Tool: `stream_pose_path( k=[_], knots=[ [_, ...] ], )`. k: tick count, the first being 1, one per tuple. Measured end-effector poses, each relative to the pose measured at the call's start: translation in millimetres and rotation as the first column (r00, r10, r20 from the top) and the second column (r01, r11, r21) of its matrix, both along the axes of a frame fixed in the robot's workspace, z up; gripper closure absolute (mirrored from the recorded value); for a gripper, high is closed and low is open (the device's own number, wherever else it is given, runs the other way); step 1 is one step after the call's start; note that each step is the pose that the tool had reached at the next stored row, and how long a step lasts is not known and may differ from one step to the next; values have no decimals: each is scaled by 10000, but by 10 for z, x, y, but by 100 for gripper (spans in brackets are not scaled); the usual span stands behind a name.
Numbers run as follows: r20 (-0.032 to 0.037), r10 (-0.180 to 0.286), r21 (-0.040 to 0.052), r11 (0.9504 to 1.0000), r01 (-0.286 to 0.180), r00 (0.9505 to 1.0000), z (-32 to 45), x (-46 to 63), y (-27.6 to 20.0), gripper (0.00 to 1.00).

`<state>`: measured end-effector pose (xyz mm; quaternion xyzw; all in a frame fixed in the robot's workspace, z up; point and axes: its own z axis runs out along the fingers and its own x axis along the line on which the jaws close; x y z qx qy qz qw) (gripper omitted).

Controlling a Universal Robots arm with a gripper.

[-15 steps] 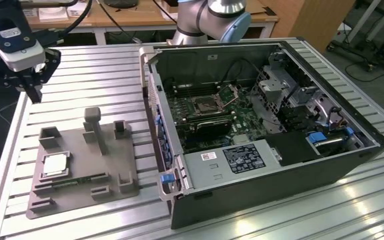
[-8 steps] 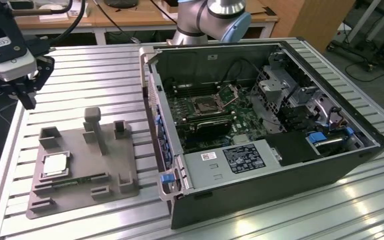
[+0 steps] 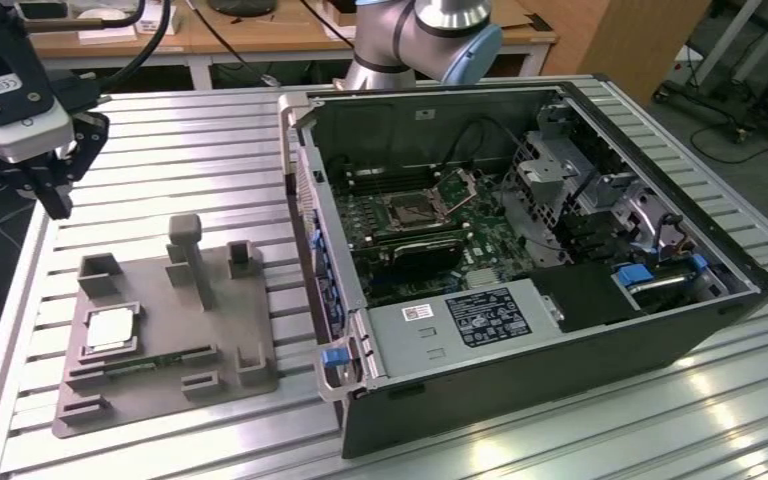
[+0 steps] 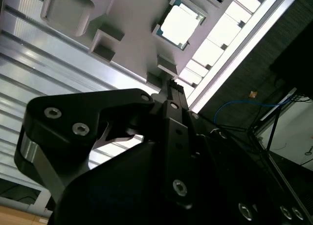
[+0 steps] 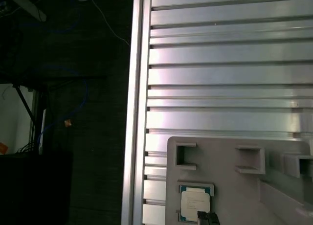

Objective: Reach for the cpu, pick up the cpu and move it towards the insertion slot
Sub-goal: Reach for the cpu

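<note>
Black hand [image 3: 57, 205], closed on nothing, hangs over the ribbed aluminium desk [image 3: 184, 150] beyond the grey fixture [image 3: 157, 310], at the exterior view's left. In the fixture's recess lies the cpu [image 3: 111, 330]: probably light, stiff, delicate underneath, best pinched by opposite edges. Right of the fixture, the insertion slot [image 3: 411, 210] sits inside the open computer case [image 3: 704, 330]; wooden furniture [image 3: 624, 40] stands behind.

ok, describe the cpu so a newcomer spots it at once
On the slatted metal table, at the exterior view's left of the open computer case, lies a grey fixture plate. The cpu sits in its square recess: a pale silvery square, unlike the long green memory strip beside it.
</note>
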<state>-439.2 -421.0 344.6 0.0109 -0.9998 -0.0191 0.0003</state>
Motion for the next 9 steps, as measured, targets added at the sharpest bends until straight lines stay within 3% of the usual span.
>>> stream_pose_path(
  k=[5,7,9],
  knots=[
    [0,0,0,10000,0,10000,0,0,-1,89],
    [0,0,0,10000,0,10000,0,0,0,83],
    [0,0,0,10000,0,10000,0,0,-1,71]
  ],
)
